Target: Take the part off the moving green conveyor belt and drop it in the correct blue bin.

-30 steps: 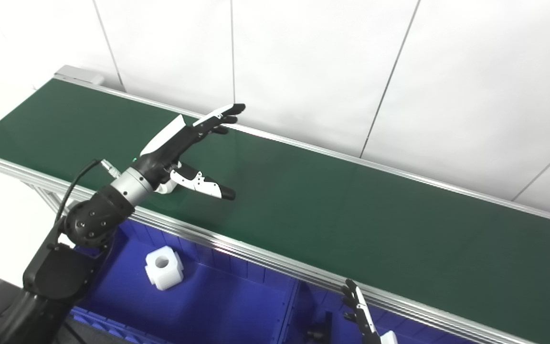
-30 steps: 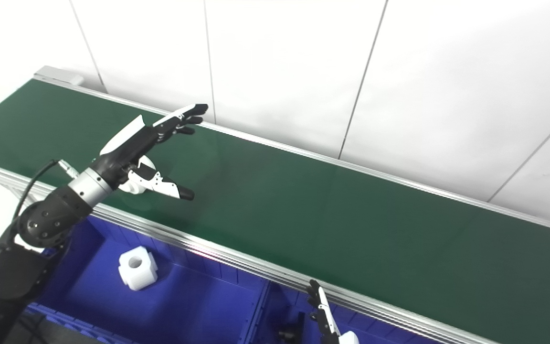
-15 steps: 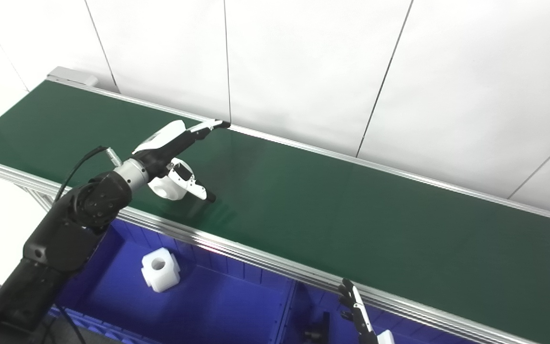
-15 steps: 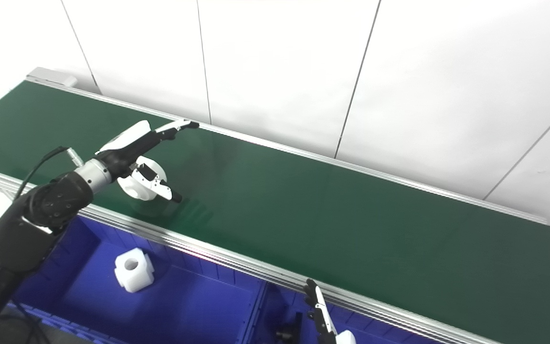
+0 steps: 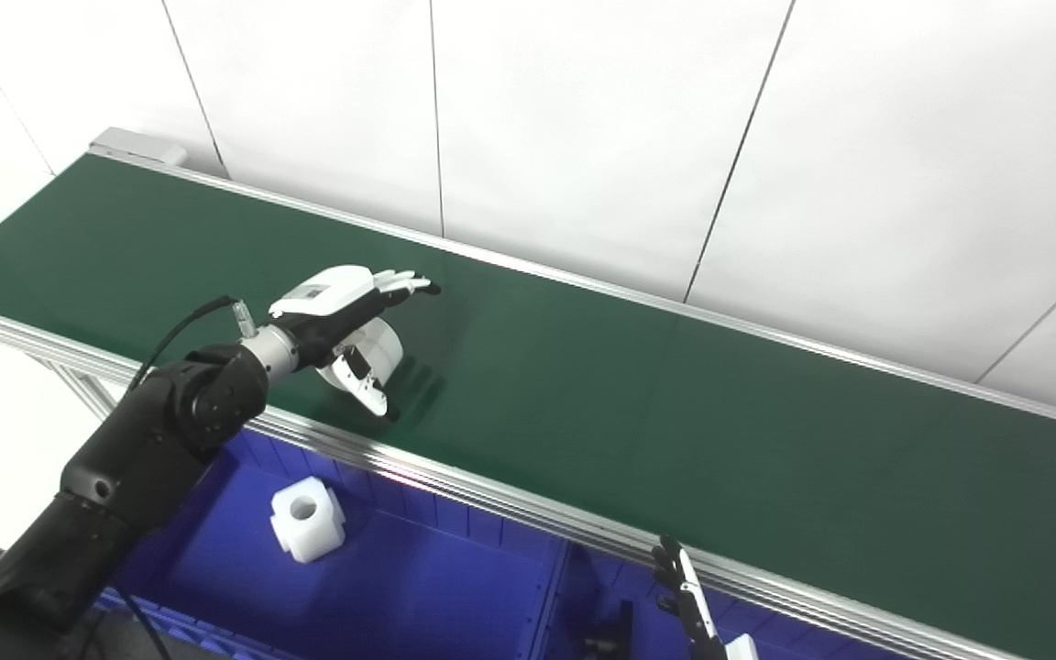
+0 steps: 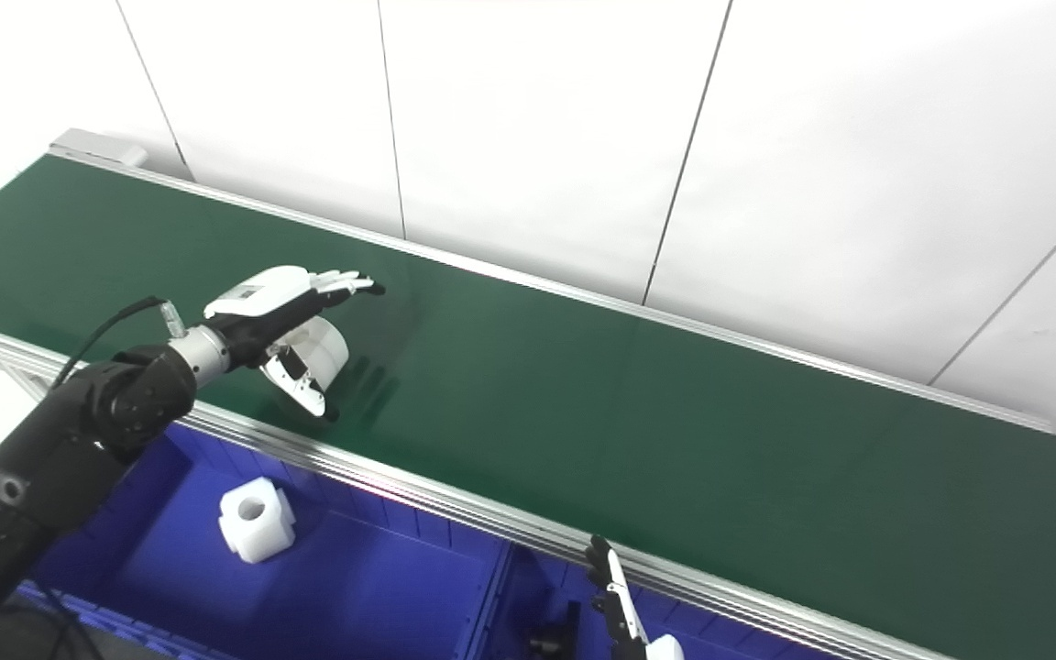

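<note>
The green conveyor belt (image 5: 675,412) runs diagonally from upper left to lower right, framed by aluminium side rails (image 5: 491,486). A grey end housing (image 5: 138,145) sits at its far left end. Behind the belt stands a white panelled wall (image 5: 583,128) with thin dark seams.

The left hand (image 5: 345,316) is over the near half of the belt, fingers (image 5: 400,282) extended forward and thumb pointing down toward the belt. The white round part (image 5: 383,341) lies on the belt directly beneath the palm, between fingers and thumb; the hand is spread around it, not clamped.

Below the near rail, the blue bin (image 5: 455,596) holds a white blocky part with a centre hole (image 5: 308,518) in its left compartment. The right hand (image 5: 688,605) is at the bottom edge, over the bin's right compartment, fingers straight and holding nothing.
</note>
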You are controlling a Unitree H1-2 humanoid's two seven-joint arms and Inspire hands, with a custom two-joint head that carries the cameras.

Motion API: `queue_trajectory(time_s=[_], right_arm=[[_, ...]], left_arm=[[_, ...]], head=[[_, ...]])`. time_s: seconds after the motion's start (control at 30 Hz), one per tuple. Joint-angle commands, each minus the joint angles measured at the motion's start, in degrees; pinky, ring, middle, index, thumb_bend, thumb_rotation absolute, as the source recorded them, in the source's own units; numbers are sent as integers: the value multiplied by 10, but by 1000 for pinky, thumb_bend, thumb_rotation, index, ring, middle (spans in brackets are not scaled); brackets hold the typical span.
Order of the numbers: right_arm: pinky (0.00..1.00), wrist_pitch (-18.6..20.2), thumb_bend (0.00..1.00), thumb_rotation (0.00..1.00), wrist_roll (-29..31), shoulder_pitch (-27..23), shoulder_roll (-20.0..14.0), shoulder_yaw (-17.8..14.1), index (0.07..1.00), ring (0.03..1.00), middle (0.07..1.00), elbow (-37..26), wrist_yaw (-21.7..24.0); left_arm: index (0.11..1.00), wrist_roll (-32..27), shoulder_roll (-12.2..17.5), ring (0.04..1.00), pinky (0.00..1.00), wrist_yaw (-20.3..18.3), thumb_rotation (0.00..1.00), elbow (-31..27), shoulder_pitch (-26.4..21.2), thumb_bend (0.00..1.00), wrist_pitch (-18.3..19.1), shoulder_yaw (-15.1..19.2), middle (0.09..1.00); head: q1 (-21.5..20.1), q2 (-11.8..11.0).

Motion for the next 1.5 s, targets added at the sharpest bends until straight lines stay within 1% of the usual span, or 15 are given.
queue_trajectory(time_s=[0.0,0.03,0.17,0.2,0.23,0.3,0.37,0.57,0.73,0.77,0.93,1.07,1.17,1.3,1.47], right_arm=[[819,-8,665,428,5,1,4,0,976,896,930,-21,0],[820,-7,664,429,5,2,4,0,976,896,930,-22,0],[823,-7,664,441,6,2,4,0,979,900,932,-23,1],[826,-7,662,444,6,2,4,0,981,902,934,-23,1],[824,-7,662,447,5,3,4,0,981,901,932,-23,0],[821,-6,659,450,3,3,4,0,982,900,933,-25,0],[823,-3,657,451,4,5,5,-1,982,901,933,-28,1],[828,-3,653,447,6,8,5,-2,979,901,931,-33,2],[828,0,650,450,5,11,6,-2,979,901,931,-38,6],[828,-1,645,447,5,11,6,-1,980,902,931,-38,7],[825,3,643,446,1,17,9,0,980,900,929,-47,8],[820,3,641,439,0,21,11,1,980,897,927,-53,8],[820,7,637,452,-3,24,9,3,983,899,930,-61,12],[819,13,631,468,-7,26,8,3,986,898,934,-70,16],[825,21,637,461,1,28,8,-1,982,897,932,-82,22]], left_arm=[[896,22,12,977,1000,33,60,-1,-26,834,0,-2,964],[889,33,8,969,1000,52,31,10,-26,820,-12,-7,959],[804,43,-4,850,838,100,1,48,-30,718,-43,-19,868],[768,41,-11,724,649,100,0,49,-31,641,-31,-20,815],[748,41,-17,599,537,104,0,49,-30,557,-23,-21,782],[685,48,-26,501,461,124,0,54,-31,490,-23,-22,693],[543,58,-34,427,446,142,0,59,-32,494,-16,-23,552],[500,65,-49,427,450,147,0,43,-28,496,16,-25,525],[496,46,-52,429,434,172,0,34,-19,496,-14,-16,523],[507,39,-53,449,355,179,0,29,-15,478,-23,-12,528],[523,3,-57,456,326,200,0,-17,16,471,-59,10,518],[544,-19,-65,432,326,192,0,-134,79,469,-55,34,510],[526,-26,-74,444,325,200,0,-213,138,471,-76,49,518],[532,-44,-83,446,323,208,0,-268,204,471,-123,62,517],[520,-83,-104,454,339,181,0,-297,276,473,-132,52,516]], head=[[0,0],[1,1],[1,2],[1,2],[1,2],[0,3],[1,4],[1,7],[1,13],[1,14],[-1,21],[-2,29],[-1,35],[-4,46],[-7,65]])
